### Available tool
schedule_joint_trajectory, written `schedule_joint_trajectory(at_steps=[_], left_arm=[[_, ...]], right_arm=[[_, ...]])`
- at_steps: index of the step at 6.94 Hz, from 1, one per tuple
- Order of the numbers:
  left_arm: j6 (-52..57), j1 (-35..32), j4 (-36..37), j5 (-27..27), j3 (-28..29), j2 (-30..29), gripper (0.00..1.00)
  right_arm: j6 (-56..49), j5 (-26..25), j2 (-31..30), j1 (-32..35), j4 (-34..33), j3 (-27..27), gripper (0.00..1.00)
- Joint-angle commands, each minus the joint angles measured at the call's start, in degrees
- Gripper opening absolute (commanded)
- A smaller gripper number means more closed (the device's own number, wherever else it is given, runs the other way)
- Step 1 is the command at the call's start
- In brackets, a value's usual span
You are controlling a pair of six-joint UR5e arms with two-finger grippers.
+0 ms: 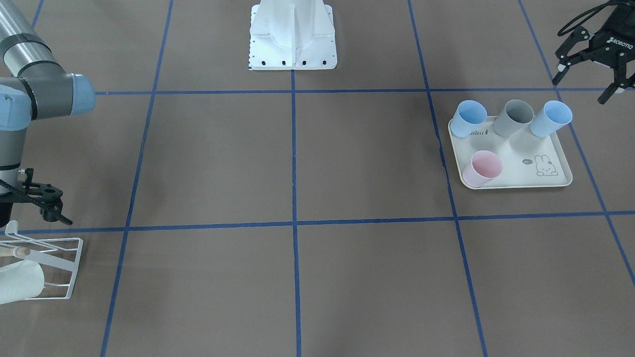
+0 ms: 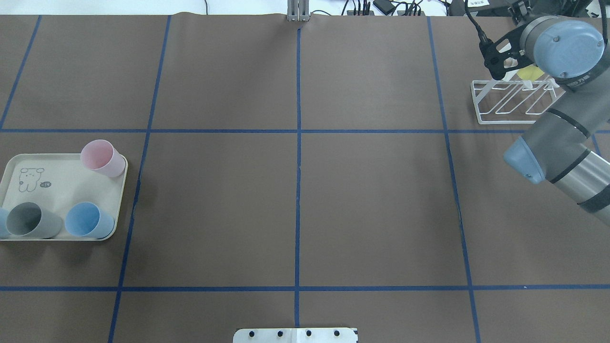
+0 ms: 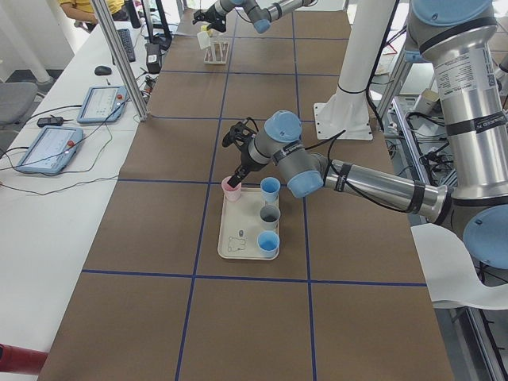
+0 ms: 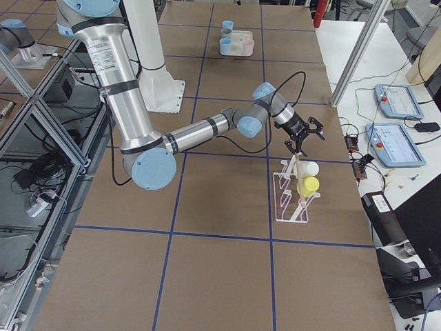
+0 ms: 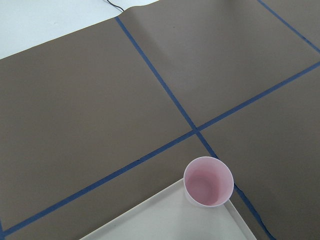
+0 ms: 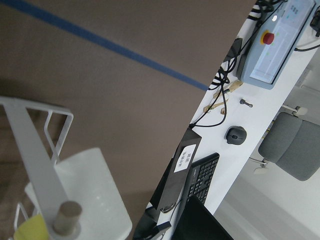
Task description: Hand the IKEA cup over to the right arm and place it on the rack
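Nearest me, the right gripper (image 1: 45, 198) hovers by the white wire rack (image 2: 512, 100), fingers spread, empty. The pink cup (image 1: 481, 168) stands upright at the rabbit tray's (image 1: 550, 148) corner. Beyond it, the left gripper (image 1: 579, 91) hangs released. 1 finger landing on the rim could tip it off the tray's lip.

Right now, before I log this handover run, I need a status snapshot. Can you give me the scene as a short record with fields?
left claw: open, empty, raised near the pink cup
right claw: open, empty, over the rack's end
tray: pink cup, two blue cups, grey cup, mouths up
rack: white cup and yellow cup on it
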Motion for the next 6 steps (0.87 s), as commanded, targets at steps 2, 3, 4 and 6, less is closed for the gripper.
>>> schedule_joint_trajectory(at_steps=[2,3,4,6], left_arm=[[-6.45,0.73,-12.89,2.26,8.98,-0.45,1.0],[-11.26,3.0,-12.91,3.32,9.18,-0.98,1.0],[-18.1,7.28,-12.91,7.33,9.18,-2.55,1.0],[-27.01,17.22,-13.0,18.49,13.02,-6.93,1.0]], right_arm=[[36.09,13.39,-0.46,-2.66,-0.2,6.23,0.99],[49.52,17.61,-0.55,-4.49,-0.02,8.87,0.99],[59.14,18.0,-0.55,-7.21,0.06,12.38,0.99],[76.13,18.09,0.32,-13.36,0.15,17.05,0.99]])
